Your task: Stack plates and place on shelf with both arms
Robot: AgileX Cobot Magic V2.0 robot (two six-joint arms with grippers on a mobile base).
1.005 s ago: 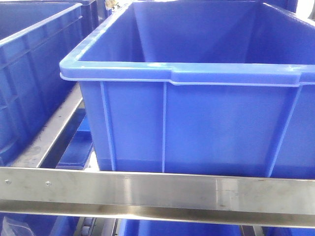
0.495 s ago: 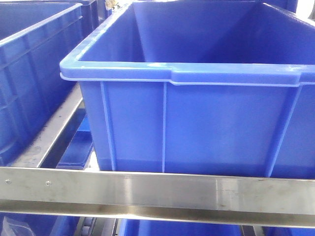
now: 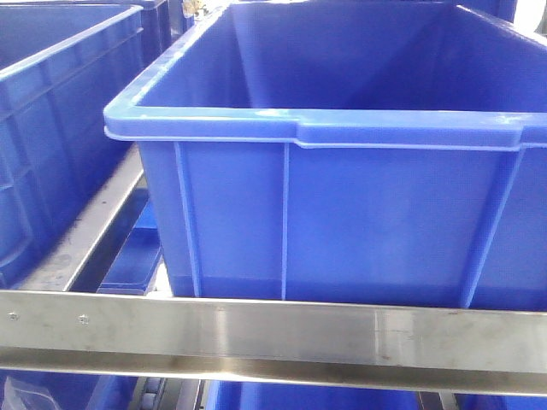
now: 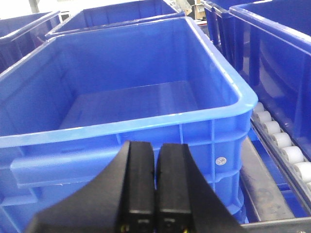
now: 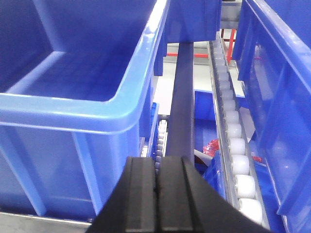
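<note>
The shiny steel shelf [image 3: 273, 337] holds big blue boxes [image 3: 342, 171], the boxes have not moved, and both the left gripper [image 4: 155, 162] and right gripper [image 5: 156, 177] are closed on nothing.

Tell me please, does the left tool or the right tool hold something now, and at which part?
Nothing is held. The left tool and the right tool both have their fingers pressed together with nothing between them, in front of blue crates. No plate is visible.
</note>
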